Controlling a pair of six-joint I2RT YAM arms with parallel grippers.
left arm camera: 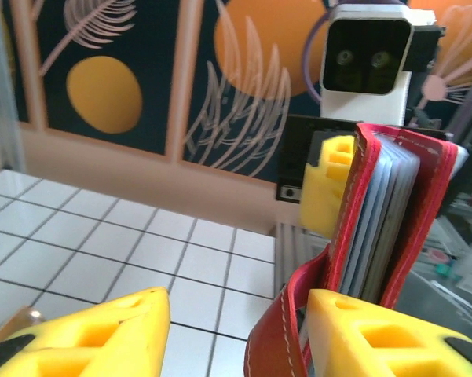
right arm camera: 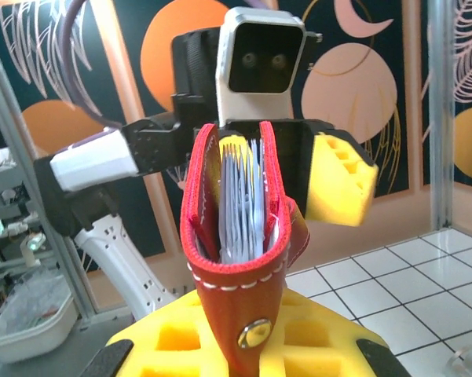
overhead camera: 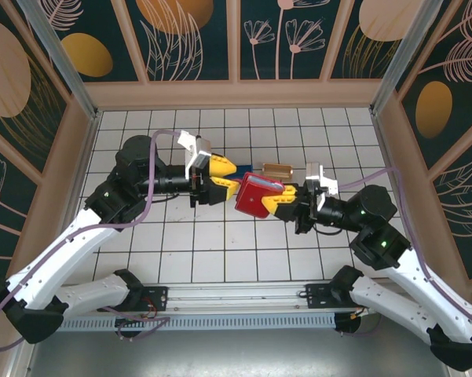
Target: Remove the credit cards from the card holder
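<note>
Left gripper (overhead camera: 232, 179): fingers partly open, clamping nothing. Card holder (overhead camera: 255, 196): aloft over tiled table (overhead camera: 181, 243), open edge just beside one left finger, grey pockets fanned. Right gripper (overhead camera: 275, 202): pinched tight on card holder's opposite end.

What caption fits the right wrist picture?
Right hand holds the red wallet upright, grey pockets fanned open at the top.
</note>
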